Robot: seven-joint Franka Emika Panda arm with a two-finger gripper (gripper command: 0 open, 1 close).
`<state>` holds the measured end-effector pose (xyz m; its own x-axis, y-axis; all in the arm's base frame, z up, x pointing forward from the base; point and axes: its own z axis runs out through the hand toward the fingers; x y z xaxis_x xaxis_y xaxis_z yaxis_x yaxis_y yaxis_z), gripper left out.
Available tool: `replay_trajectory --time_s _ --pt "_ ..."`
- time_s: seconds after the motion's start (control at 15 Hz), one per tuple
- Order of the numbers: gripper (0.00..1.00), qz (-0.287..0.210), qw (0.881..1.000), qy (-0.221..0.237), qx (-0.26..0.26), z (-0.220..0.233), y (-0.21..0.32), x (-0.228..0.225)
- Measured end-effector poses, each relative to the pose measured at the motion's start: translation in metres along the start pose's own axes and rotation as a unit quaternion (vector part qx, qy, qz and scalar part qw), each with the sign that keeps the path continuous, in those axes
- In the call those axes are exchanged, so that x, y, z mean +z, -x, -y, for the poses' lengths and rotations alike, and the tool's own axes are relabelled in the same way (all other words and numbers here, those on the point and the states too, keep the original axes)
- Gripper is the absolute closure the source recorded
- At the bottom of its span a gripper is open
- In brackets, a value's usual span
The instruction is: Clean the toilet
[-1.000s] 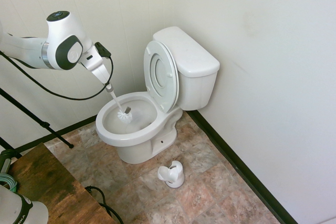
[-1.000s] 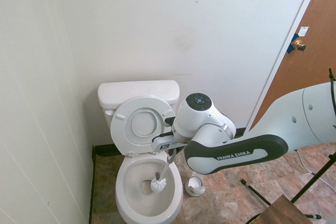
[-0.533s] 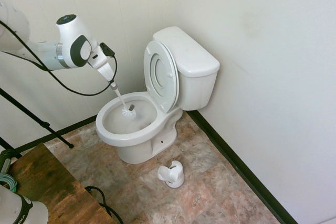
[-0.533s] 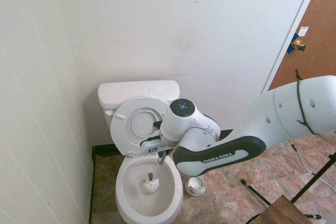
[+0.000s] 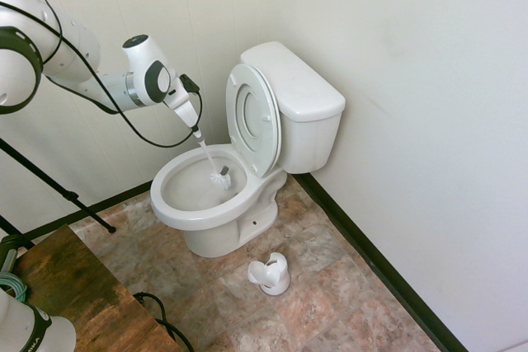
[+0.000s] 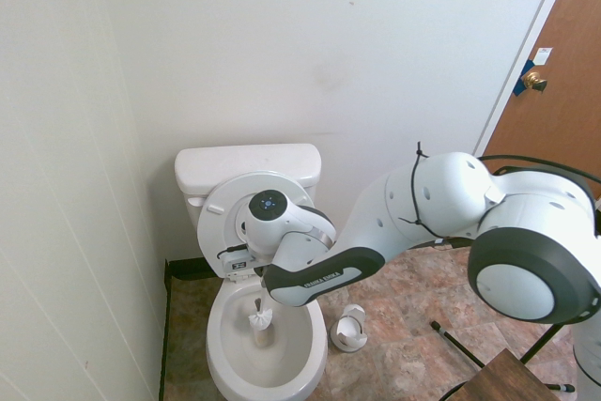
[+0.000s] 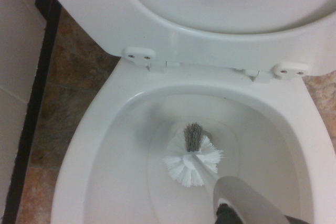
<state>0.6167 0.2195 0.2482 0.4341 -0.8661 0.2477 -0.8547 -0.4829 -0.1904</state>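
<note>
A toilet brush (image 5: pixel 219 176) is held clamped in the closed gripper (image 5: pixel 196 133), its head inside the bowl of the toilet (image 5: pixel 202 199) in the room's corner. Scrubbing appears underway, with the rim seemingly untouched.

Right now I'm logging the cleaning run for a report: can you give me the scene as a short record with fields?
room: bathroom, tiled floor
toilet: seat and lid raised, leaning against the tank
brush: head down inside the bowl, toward the back near the hinges
hand: shut on the brush handle, pointing steeply down over the bowl
brush holder: on the floor in front of the toilet, empty
door: brown, closed, seen in the second exterior view
</note>
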Motion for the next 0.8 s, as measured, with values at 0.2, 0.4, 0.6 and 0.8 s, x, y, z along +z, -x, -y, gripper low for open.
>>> replay_trajectory --time_s 0.2,0.4,0.6,0.8 --pt "1.00 -0.009 1.000 0.012 -0.004 0.024 0.010 0.022" --pt "1.00 -0.007 1.000 0.013 -0.015 0.043 0.036 0.034" --pt "1.00 -0.004 0.999 0.012 -0.030 0.052 0.061 0.032" --pt "1.00 0.006 0.999 0.012 -0.043 0.054 0.077 0.028"
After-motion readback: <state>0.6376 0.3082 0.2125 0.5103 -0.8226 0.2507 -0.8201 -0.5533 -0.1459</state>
